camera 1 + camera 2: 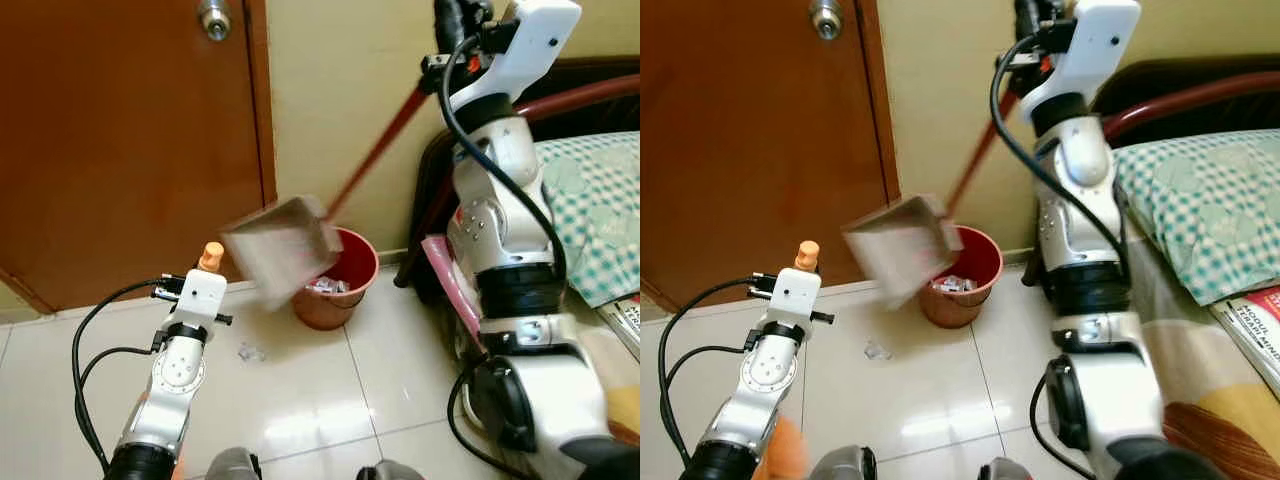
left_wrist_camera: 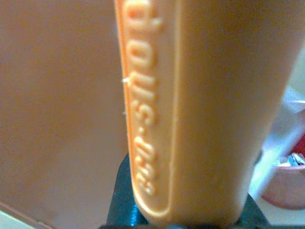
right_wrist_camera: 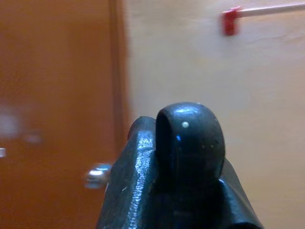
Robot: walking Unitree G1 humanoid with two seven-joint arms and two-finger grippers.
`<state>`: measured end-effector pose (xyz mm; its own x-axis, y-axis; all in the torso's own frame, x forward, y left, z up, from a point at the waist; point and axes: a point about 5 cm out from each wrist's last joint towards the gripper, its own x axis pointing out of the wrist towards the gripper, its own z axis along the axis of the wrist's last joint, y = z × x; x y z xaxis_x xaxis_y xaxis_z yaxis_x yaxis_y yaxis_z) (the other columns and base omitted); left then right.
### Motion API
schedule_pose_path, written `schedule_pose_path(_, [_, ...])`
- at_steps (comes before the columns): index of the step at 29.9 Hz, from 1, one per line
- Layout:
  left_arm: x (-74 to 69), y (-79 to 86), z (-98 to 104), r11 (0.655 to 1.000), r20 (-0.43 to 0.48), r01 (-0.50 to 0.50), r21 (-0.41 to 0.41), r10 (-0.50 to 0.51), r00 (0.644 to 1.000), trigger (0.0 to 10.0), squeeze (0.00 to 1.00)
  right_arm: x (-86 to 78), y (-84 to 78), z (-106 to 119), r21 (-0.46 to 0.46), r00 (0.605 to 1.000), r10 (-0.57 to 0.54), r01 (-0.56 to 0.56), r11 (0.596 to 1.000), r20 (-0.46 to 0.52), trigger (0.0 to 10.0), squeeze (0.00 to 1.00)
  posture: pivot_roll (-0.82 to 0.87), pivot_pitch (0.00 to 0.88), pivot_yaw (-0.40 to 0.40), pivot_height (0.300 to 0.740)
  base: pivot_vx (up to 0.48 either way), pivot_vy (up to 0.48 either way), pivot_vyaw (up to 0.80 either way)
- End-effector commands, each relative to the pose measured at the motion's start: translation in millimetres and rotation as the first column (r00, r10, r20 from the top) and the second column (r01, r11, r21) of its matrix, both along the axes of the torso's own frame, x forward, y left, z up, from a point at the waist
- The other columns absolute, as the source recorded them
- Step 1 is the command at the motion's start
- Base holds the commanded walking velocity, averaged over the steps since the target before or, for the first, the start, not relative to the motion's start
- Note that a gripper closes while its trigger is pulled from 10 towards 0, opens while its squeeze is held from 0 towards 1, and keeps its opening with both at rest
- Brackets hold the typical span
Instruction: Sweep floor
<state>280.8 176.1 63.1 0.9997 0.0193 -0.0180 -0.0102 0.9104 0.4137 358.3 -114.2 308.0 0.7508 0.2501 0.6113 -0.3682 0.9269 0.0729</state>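
Observation:
My right gripper (image 1: 455,22) is raised high and shut on the black top end (image 3: 189,138) of the dustpan's long red handle (image 1: 375,150). The brownish dustpan (image 1: 283,248) hangs tilted and blurred over the rim of a red bin (image 1: 352,262). Bits of litter (image 1: 328,286) lie inside the bin. One small clear scrap (image 1: 250,351) lies on the white tiles in front of the bin. My left gripper (image 2: 190,222) is low at the left, shut on an orange broom handle (image 2: 200,105) whose tip (image 1: 211,255) pokes up above the wrist.
A brown door (image 1: 120,140) with a metal knob (image 1: 213,18) stands at the left, a yellow wall beside it. A bed with a checked pillow (image 1: 590,195) and dark headboard (image 1: 440,170) stands at the right, with a magazine (image 1: 628,322) on it. Tiled floor lies open before me.

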Motion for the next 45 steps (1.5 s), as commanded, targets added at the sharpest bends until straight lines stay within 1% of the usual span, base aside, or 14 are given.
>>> schedule_pose_path(1, [2.4,-3.4,8.7,0.999,0.044,0.007,-0.043,-0.006,0.999,10.0,0.00,-9.0,5.1,6.1,0.018,0.999,0.045,-0.045,0.999,0.028,10.0,0.00,0.00,0.015,-0.034,0.740,0.000,0.000,0.00])
schedule_pose_path(11, [-0.7,-3.6,7.8,0.998,0.038,0.029,-0.048,-0.028,0.999,10.0,0.00,-28.7,3.1,-40.6,0.067,0.982,0.091,-0.081,0.994,-0.163,10.0,0.00,0.00,0.022,-0.025,0.740,0.000,0.000,0.00])
schedule_pose_path(16, [-0.4,-0.3,9.0,0.999,0.040,0.030,-0.038,-0.028,0.999,10.0,0.00,-39.0,-10.5,-101.3,0.023,0.934,-0.001,0.010,1.000,-0.357,10.0,0.00,0.00,0.033,-0.018,0.740,0.000,0.000,0.00])
schedule_pose_path(17, [-0.4,-0.3,9.0,0.999,0.040,0.030,-0.038,-0.028,0.999,10.0,0.00,-39.0,-10.5,-101.3,0.023,0.934,-0.001,0.010,1.000,-0.357,10.0,0.00,0.00,0.033,-0.018,0.740,0.000,0.000,0.00])
schedule_pose_path(19, [6.2,-2.6,12.0,0.999,0.059,0.040,-0.031,-0.039,0.998,10.0,0.00,-44.8,-18.5,-127.9,-0.017,0.895,-0.066,0.066,0.998,-0.440,10.0,0.00,-0.01,0.037,-0.018,0.740,0.000,0.000,0.00])
schedule_pose_path(20, [6.2,-2.6,12.0,0.999,0.059,0.040,-0.031,-0.039,0.998,10.0,0.00,-44.8,-18.5,-127.9,-0.017,0.895,-0.066,0.066,0.998,-0.440,10.0,0.00,-0.01,0.037,-0.018,0.740,0.000,0.000,0.00])
schedule_pose_path(22, [20.2,-13.3,25.3,0.993,0.121,0.114,-0.041,-0.109,0.987,10.0,0.00,-50.2,-24.8,-145.3,-0.016,0.858,-0.101,0.108,0.994,-0.504,10.0,0.00,-0.02,0.058,-0.021,0.740,0.000,0.000,0.00])
schedule_pose_path(29, [51.3,-36.7,51.8,0.979,0.203,0.204,-0.007,-0.198,0.959,10.0,0.00,-65.0,-38.2,-166.3,-0.075,0.810,-0.187,0.175,0.982,-0.556,10.0,0.00,-0.05,0.079,-0.008,0.740,0.000,0.000,0.00])
schedule_pose_path(32, [69.9,-49.1,65.0,0.972,0.219,0.233,0.032,-0.234,0.947,10.0,0.00,-76.6,-54.3,-182.4,-0.148,0.759,-0.277,0.236,0.960,-0.589,10.0,0.00,-0.08,0.104,0.007,0.740,0.000,0.000,0.00])
schedule_pose_path(36, [77.8,-64.0,76.7,0.960,0.253,0.270,0.072,-0.280,0.926,10.0,0.00,-81.9,-68.4,-190.9,-0.208,0.708,-0.374,0.313,0.927,-0.599,10.0,0.00,-0.08,0.120,0.017,0.740,0.000,0.000,0.00])
schedule_pose_path(38, [77.9,-81.7,77.3,0.932,0.247,0.356,0.075,-0.363,0.898,10.0,0.00,-82.2,-76.1,-196.6,-0.262,0.672,-0.442,0.358,0.896,-0.595,10.0,0.00,-0.08,0.127,0.022,0.740,0.000,0.000,0.00])
schedule_pose_path(43, [71.6,-103.7,67.5,0.863,0.188,0.500,0.077,-0.505,0.843,10.0,0.00,-80.3,-79.7,-199.5,-0.278,0.653,-0.469,0.381,0.882,-0.595,10.0,0.00,-0.08,0.133,0.023,0.740,0.000,0.000,0.00])
schedule_pose_path(44, [67.3,-111.5,60.5,0.825,0.150,0.562,0.055,-0.563,0.813,10.0,0.00,-78.8,-80.1,-199.1,-0.279,0.653,-0.471,0.382,0.881,-0.594,10.0,0.00,-0.08,0.132,0.024,0.740,0.000,0.000,0.00])
schedule_pose_path(45, [67.3,-111.5,60.5,0.825,0.150,0.562,0.055,-0.563,0.813,10.0,0.00,-78.8,-80.1,-199.1,-0.279,0.653,-0.471,0.382,0.881,-0.594,10.0,0.00,-0.08,0.132,0.024,0.740,0.000,0.000,0.00])
